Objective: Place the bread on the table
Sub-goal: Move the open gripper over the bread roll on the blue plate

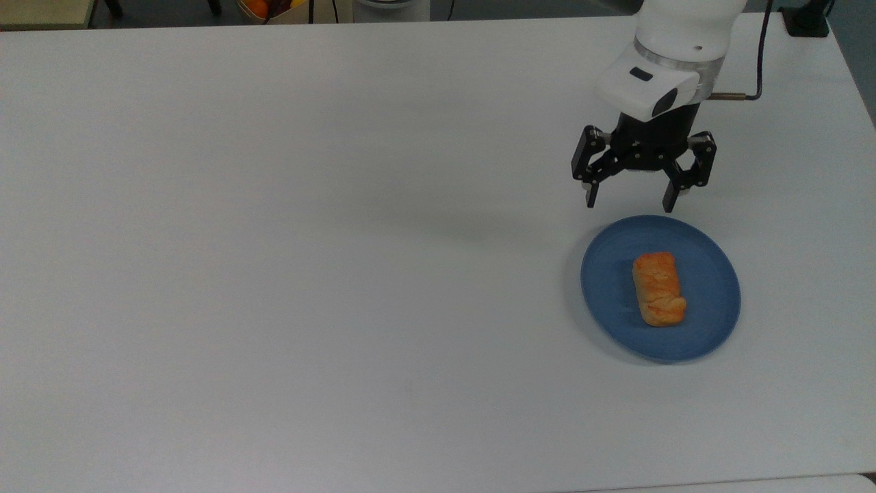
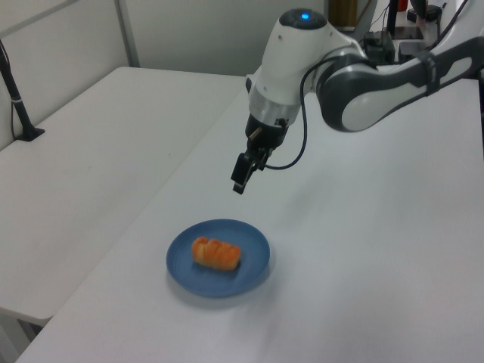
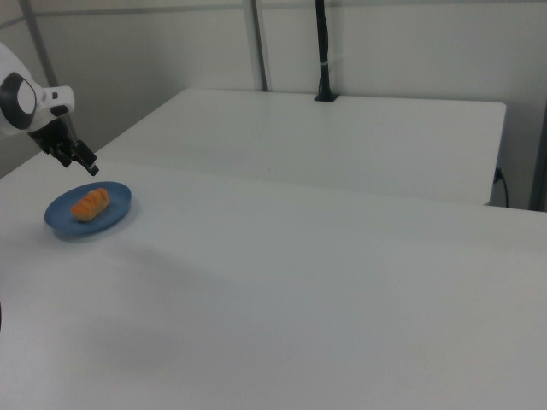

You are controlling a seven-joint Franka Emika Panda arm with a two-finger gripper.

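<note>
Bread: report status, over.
Gripper open, jaws spread, empty, above the table by the blue plate. Bread lying on the plate, untouched. Nothing in the way.

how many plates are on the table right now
1. The blue plate sits near the top view's right side of the table, with the bread lying on it. The open gripper hovers just beyond its far rim.

**Clearance around plate and bench**

Hand (image 1: 629,200) hangs with fingers spread, above the bench (image 1: 274,239), just off the blue plate's (image 1: 712,322) far rim in the top view. Bread (image 1: 658,288) lies mid-plate, nothing over it. The bench's white surface is bare toward the top view's left.
</note>
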